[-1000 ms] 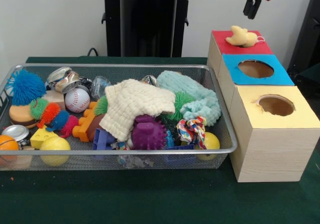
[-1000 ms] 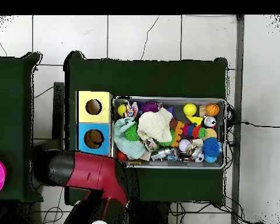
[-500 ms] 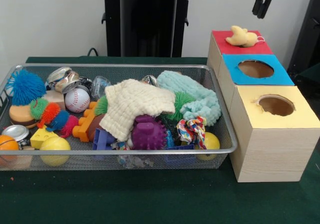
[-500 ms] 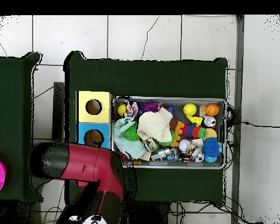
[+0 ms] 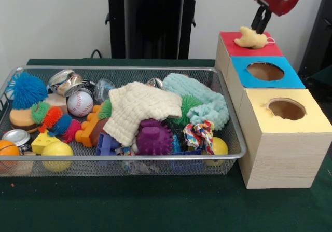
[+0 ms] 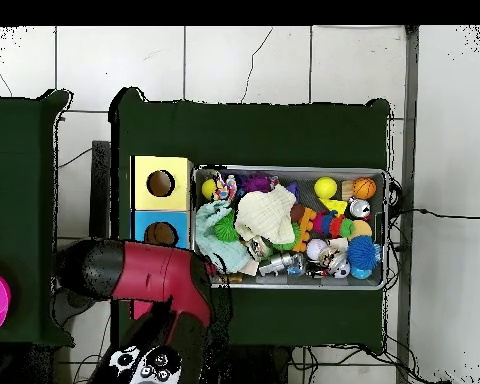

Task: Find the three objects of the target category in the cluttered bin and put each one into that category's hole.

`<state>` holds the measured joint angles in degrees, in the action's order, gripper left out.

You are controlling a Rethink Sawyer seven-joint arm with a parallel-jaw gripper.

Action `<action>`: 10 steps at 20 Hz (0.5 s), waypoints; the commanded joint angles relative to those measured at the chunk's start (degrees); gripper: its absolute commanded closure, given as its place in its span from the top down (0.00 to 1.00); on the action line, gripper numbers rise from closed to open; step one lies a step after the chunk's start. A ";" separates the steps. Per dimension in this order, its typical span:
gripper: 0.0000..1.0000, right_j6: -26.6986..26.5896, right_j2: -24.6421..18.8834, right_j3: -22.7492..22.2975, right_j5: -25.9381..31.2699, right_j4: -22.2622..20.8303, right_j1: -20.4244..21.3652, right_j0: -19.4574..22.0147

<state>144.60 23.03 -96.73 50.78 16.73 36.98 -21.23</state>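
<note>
gripper (image 5: 259, 22) just above the yellow plush toy (image 5: 252, 38) on the red box (image 5: 233, 49) (grip state unclear).

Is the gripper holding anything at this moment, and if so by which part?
Nothing is held. The gripper hangs just above the yellow plush toy, which lies on the red-topped box. Whether its fingertips touch the toy cannot be told.

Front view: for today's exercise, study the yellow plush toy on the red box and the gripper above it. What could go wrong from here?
1. The yellow plush toy lies on the red box top, not down a hole; it may stay stuck there.
2. The gripper hangs just above the toy; pushing down could knock it off the box.
3. The cream cloth and teal cloth cover much of the bin, so other targets may be hidden.
</note>
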 commanded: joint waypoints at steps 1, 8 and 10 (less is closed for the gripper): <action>0.00 9.75 -0.46 0.40 -5.94 -3.67 -6.35 -0.07; 0.00 8.84 -3.43 -1.84 -13.74 -1.11 -9.71 2.17; 0.00 8.52 -4.20 -1.97 -14.89 -0.41 -10.48 2.75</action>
<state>144.60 23.46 -96.86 41.77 15.77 31.28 -20.83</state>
